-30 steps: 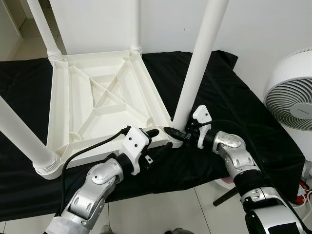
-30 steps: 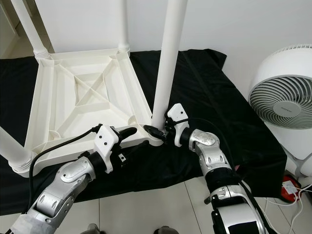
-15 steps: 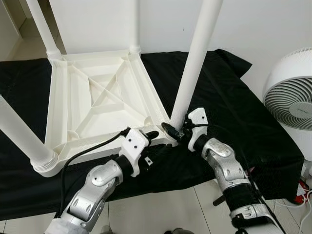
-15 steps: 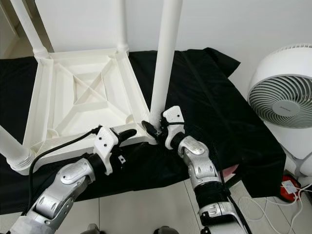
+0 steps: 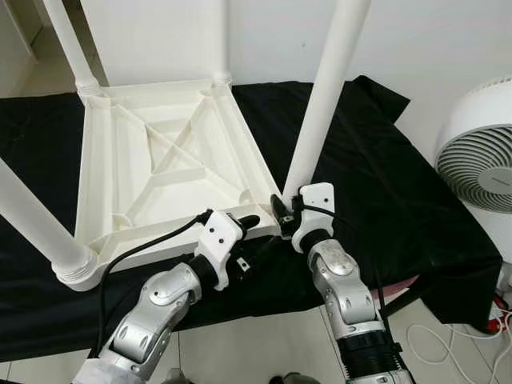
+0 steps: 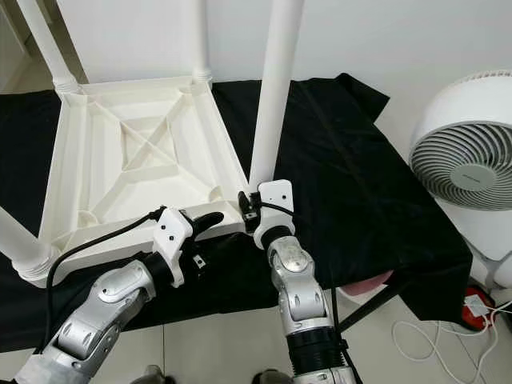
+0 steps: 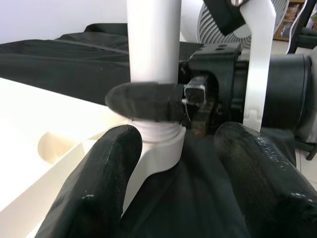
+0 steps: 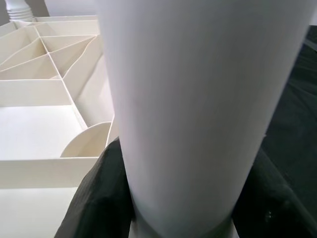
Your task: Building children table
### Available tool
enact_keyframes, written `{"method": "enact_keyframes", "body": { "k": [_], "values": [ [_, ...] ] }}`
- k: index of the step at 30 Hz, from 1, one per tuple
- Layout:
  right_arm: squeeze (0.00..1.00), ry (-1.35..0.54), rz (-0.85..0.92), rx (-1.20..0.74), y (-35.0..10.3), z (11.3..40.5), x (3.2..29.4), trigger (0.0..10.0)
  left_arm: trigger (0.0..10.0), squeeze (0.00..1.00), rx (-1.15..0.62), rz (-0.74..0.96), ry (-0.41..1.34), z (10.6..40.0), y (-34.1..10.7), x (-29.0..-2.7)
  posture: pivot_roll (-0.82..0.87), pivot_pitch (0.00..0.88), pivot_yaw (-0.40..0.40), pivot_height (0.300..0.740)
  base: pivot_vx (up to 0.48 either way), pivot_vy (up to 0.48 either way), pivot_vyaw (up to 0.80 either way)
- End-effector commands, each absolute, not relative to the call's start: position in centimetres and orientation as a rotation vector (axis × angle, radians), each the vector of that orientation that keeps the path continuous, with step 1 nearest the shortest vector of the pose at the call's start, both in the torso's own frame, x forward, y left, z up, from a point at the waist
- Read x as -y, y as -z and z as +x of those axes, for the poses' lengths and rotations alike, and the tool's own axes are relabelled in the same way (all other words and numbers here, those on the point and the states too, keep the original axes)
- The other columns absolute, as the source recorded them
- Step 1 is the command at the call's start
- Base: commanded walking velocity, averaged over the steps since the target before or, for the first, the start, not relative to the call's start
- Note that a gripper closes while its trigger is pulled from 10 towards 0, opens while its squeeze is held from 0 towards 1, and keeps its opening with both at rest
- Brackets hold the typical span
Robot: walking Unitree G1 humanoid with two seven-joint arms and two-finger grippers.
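The white plastic children's table (image 5: pixel 172 156) lies upside down on a black cloth. Its near-right leg (image 5: pixel 324 104) stands in the corner socket (image 7: pixel 158 144). My right gripper (image 5: pixel 286 218) is shut on that leg's base. One black finger (image 8: pixel 99 198) presses on each side of the leg (image 8: pixel 193 99). My left gripper (image 5: pixel 250 238) is open at the same corner, one finger (image 5: pixel 248 220) lying on the table's rim and the other lower, over the cloth. In the left wrist view the right gripper's finger (image 7: pixel 148 101) crosses the leg just above the socket.
Three more legs stand up: far left (image 5: pixel 68 40), far middle (image 5: pixel 222 40) and near left (image 5: pixel 32 220). A white fan (image 5: pixel 480 152) stands to the right of the cloth-covered surface (image 5: pixel 384 176). Cables (image 5: pixel 500 320) lie on the tiled floor at the right.
My right forearm has swung in from the right to sit below the leg, its gripper turning around the leg's base while staying on it. The left arm has hardly moved.
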State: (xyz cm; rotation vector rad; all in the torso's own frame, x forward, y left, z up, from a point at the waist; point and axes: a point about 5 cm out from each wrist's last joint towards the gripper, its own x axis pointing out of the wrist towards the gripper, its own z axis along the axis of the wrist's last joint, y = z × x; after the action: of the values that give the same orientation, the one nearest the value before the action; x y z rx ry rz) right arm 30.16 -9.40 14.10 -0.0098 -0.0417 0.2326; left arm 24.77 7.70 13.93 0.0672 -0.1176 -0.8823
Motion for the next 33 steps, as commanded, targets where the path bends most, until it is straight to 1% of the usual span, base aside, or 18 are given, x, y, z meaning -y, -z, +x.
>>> {"method": "enact_keyframes", "body": {
  "k": [1,2,10,12,14,15,16,17,19,22,23,25,26,27,32,33],
  "values": [
    [0.59,-0.167,-0.003,0.064,-14.9,30.1,10.2,10.0,10.0,0.00,0.112,0.080,0.976,24.2,-13.9,-7.3,-0.06,0.078,-0.012,0.740,0.000,0.000,0.00],
    [1.00,-0.179,-0.002,0.067,-15.0,30.0,10.2,10.0,10.0,0.00,0.112,0.081,0.976,24.3,-13.9,-7.3,-0.06,0.079,-0.013,0.740,0.000,0.000,0.00],
    [1.00,-0.218,-0.004,0.071,-15.3,30.0,10.6,10.0,10.0,0.00,0.112,0.081,0.974,24.3,-14.0,-7.4,-0.06,0.078,-0.013,0.740,0.000,0.000,0.00],
    [1.00,-0.301,-0.035,0.053,-15.2,30.3,11.3,10.0,10.0,0.00,0.112,0.081,0.974,24.3,-14.0,-7.4,-0.06,0.076,-0.013,0.740,0.000,0.000,0.00],
    [1.00,-0.301,-0.035,0.053,-15.2,30.3,11.3,10.0,10.0,0.00,0.112,0.081,0.974,24.3,-14.0,-7.4,-0.06,0.076,-0.013,0.740,0.000,0.000,0.00],
    [0.68,-0.365,-0.057,0.041,-15.2,30.6,11.7,10.0,10.0,0.00,0.113,0.081,0.975,24.3,-14.0,-7.4,-0.06,0.074,-0.012,0.740,0.000,0.000,0.00],
    [0.00,-0.444,-0.081,0.032,-15.3,30.9,12.1,10.0,10.0,0.00,0.113,0.083,0.975,24.3,-14.0,-7.4,-0.05,0.072,-0.011,0.740,0.000,0.000,0.00],
    [0.00,-0.524,-0.110,0.026,-15.3,31.2,12.3,10.0,10.0,0.00,0.113,0.084,0.975,24.3,-14.0,-7.5,-0.05,0.071,-0.012,0.740,0.000,0.000,0.00],
    [0.00,-0.524,-0.110,0.026,-15.3,31.2,12.3,10.0,10.0,0.00,0.113,0.084,0.975,24.3,-14.0,-7.5,-0.05,0.071,-0.012,0.740,0.000,0.000,0.00],
    [0.00,-0.746,-0.200,0.005,-14.7,31.7,12.3,10.0,10.0,0.00,0.111,0.091,0.978,24.3,-14.0,-7.7,-0.05,0.063,-0.019,0.740,0.000,0.000,0.00],
    [0.00,-0.746,-0.200,0.005,-14.7,31.7,12.3,10.0,10.0,0.00,0.111,0.091,0.978,24.3,-14.0,-7.7,-0.05,0.063,-0.019,0.740,0.000,0.000,0.00],
    [0.00,-0.848,-0.246,-0.013,-14.2,32.1,12.0,10.0,10.0,0.00,0.115,0.093,0.977,24.3,-14.2,-7.7,-0.04,0.061,-0.025,0.740,0.000,0.000,0.00],
    [0.00,-0.848,-0.246,-0.013,-14.2,32.1,12.0,10.0,10.0,0.00,0.115,0.093,0.977,24.3,-14.2,-7.7,-0.04,0.061,-0.025,0.740,0.000,0.000,0.00],
    [0.00,-0.924,-0.299,-0.008,-14.2,32.5,11.6,10.0,10.0,0.00,0.120,0.095,0.974,24.2,-14.3,-7.7,-0.03,0.060,-0.027,0.740,0.000,0.000,0.00],
    [0.00,-0.971,-0.319,-0.022,-14.0,32.9,11.5,10.0,10.0,0.00,0.120,0.098,0.967,24.1,-14.3,-7.8,-0.02,0.057,-0.032,0.740,0.000,0.000,0.00],
    [0.00,-0.992,-0.329,-0.035,-13.9,33.2,11.5,5.0,10.0,0.00,0.119,0.098,0.963,24.1,-14.3,-7.9,-0.02,0.057,-0.032,0.740,0.000,0.000,0.00]
  ]
}}
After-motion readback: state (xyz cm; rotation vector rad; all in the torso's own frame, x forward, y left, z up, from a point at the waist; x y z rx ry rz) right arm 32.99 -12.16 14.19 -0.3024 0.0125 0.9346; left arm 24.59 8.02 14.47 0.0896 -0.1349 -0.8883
